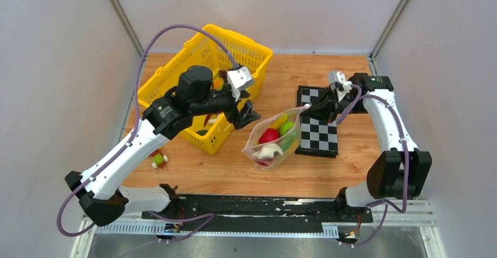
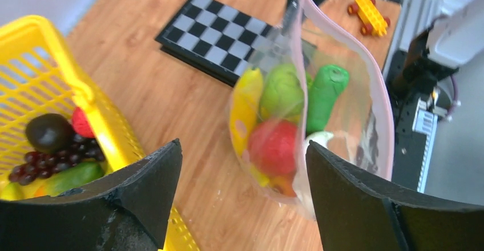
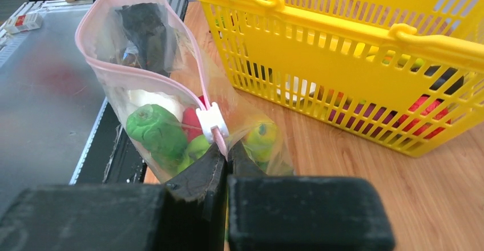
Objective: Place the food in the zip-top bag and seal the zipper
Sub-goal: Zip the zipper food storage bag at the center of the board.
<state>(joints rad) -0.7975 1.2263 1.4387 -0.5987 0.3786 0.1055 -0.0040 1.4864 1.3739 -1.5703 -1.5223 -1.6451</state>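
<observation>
Between the yellow mesh plastic basket (image 1: 249, 51) on the left and the black-and-white chessboard (image 1: 320, 136) on the right, the clear floppy zip-top bag (image 2: 355, 130) slants, its long axis rising from its belly on the wooden table (image 1: 211, 167) to a far-right corner. The right gripper (image 3: 225, 154) pinches the pale-pink zipper strip (image 3: 196, 63) there, beside a white slider (image 3: 211, 120); the mouth gapes. Inside lie a red round fruit (image 2: 273, 145), green cucumber (image 2: 325, 94) and yellow banana (image 2: 246, 105). The left gripper (image 2: 242, 148) stands wide and empty just left, against the basket's corner.
</observation>
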